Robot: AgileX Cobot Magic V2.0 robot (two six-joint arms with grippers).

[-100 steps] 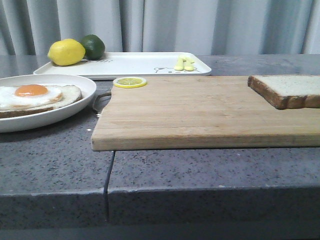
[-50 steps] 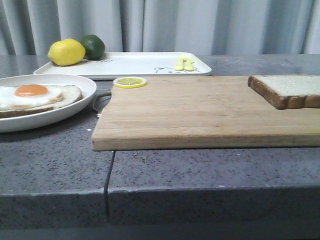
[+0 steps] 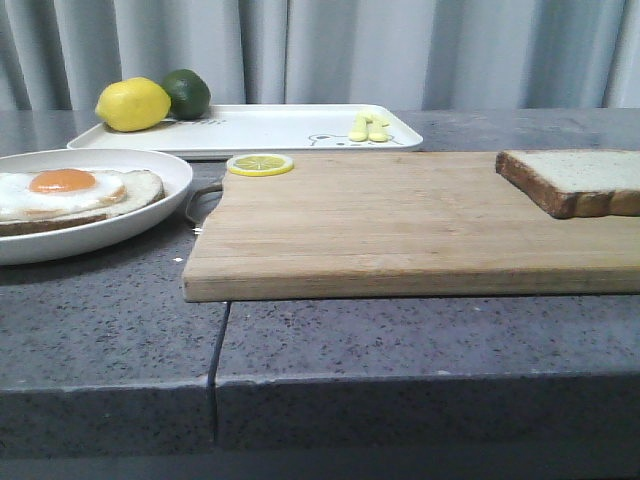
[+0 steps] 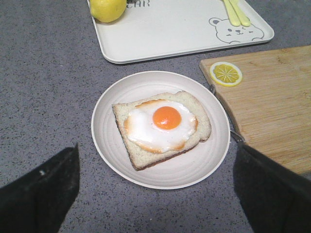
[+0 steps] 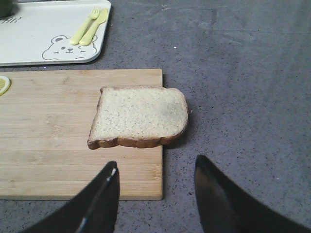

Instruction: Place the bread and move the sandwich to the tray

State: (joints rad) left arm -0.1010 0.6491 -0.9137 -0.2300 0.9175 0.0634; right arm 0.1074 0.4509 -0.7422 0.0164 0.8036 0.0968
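— Grey stone counter [image 3: 110, 330], wooden cutting board [image 3: 400, 225], and nothing on them has shifted across the last second: the front view matches the two earlier frames item for item. Agreed?

— Agreed. The bread [image 3: 578, 180] lies flat at the board's right end, the sandwich [image 3: 70, 195] sits on its round white plate [image 3: 150, 215] at left, and the tray [image 3: 270, 130] stands behind both, carrying a lemon [image 3: 132, 104], an avocado [image 3: 187, 92] and pale yellow cutlery [image 3: 368, 127].

— Where are the arms?

— Neither appears in the front view. The left gripper [image 4: 155, 194] hangs above the plate, looking down on the egg-topped slice, its dark fingers [image 4: 41, 194] set wide apart and touching nothing. The right gripper [image 5: 155, 199] hovers over the board's near corner, just short of the bread, fingers [image 5: 102, 204] likewise spread and empty.

— What do the wrist cameras add?

— The right wrist view shows the bread [image 5: 139, 116] overhanging the board's edge onto the counter, and the bear drawing [image 5: 60, 48] on the tray. The left wrist view shows the sandwich [image 4: 162, 126] centred on its plate, the lemon slice [image 4: 226, 74] on the board's corner, and the plate's rim close beside the board.
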